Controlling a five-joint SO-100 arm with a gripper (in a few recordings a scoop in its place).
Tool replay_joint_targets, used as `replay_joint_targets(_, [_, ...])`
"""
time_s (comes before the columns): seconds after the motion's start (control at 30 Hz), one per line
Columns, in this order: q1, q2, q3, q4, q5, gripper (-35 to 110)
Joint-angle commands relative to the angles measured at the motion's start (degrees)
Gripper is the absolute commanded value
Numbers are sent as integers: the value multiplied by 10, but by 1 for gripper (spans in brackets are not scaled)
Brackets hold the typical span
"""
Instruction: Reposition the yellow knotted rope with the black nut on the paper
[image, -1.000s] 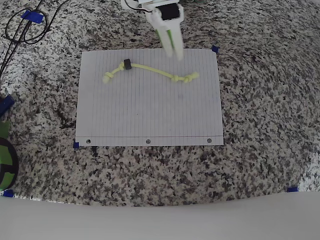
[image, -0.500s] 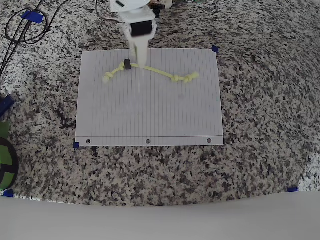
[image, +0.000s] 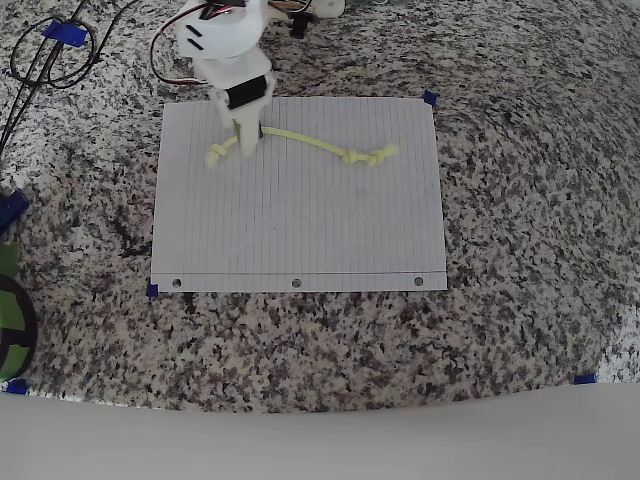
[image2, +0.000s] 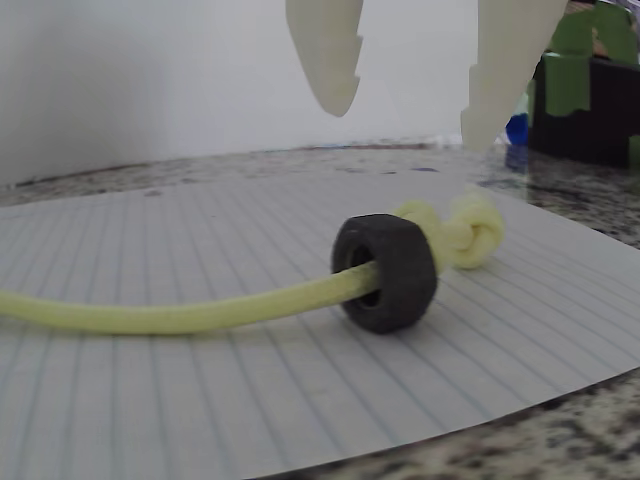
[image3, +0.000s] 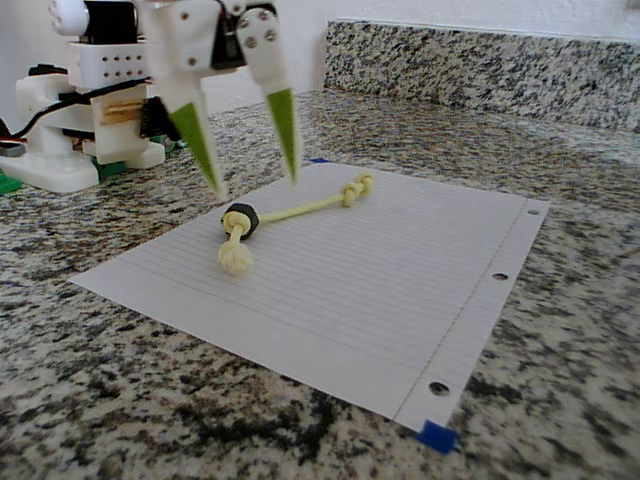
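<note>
1 yellow knotted rope (image3: 300, 210) | 1 black nut (image2: 386, 271) | 1 paper (image: 300, 230) | gripper (image3: 252, 185) spread

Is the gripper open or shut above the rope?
Open. In the fixed view the gripper has its two fingers spread apart above the black nut on the yellow knotted rope, holding nothing.

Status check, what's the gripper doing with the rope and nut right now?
Gripper open, hovering above black nut, not touching. Yellow knotted rope lying flat on paper, nut threaded near one end knot. Nothing in the way.
</note>
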Motion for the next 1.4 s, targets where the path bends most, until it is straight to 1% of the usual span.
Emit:
replay_joint_targets(0.0, [22, -10, -27, -9, 68, 55])
replay_joint_targets(0.1, [40, -26, -35, -15, 120, 55])
replay_joint_targets(0.27, [58, -57, -43, -36, 163, 53])
replay_joint_targets(0.8, [46, -155, -43, -93, 149, 50])
replay_joint_targets(1.07, [40, -164, -48, -91, 139, 44])
replay_joint_targets(1.13, [40, -164, -48, -91, 135, 41])
replay_joint_targets(1.17, [40, -164, -48, -91, 134, 35])
replay_joint_targets(1.3, [43, -162, -48, -98, 119, 2])
replay_joint_targets(1.37, [41, -160, -48, -92, 118, 0])
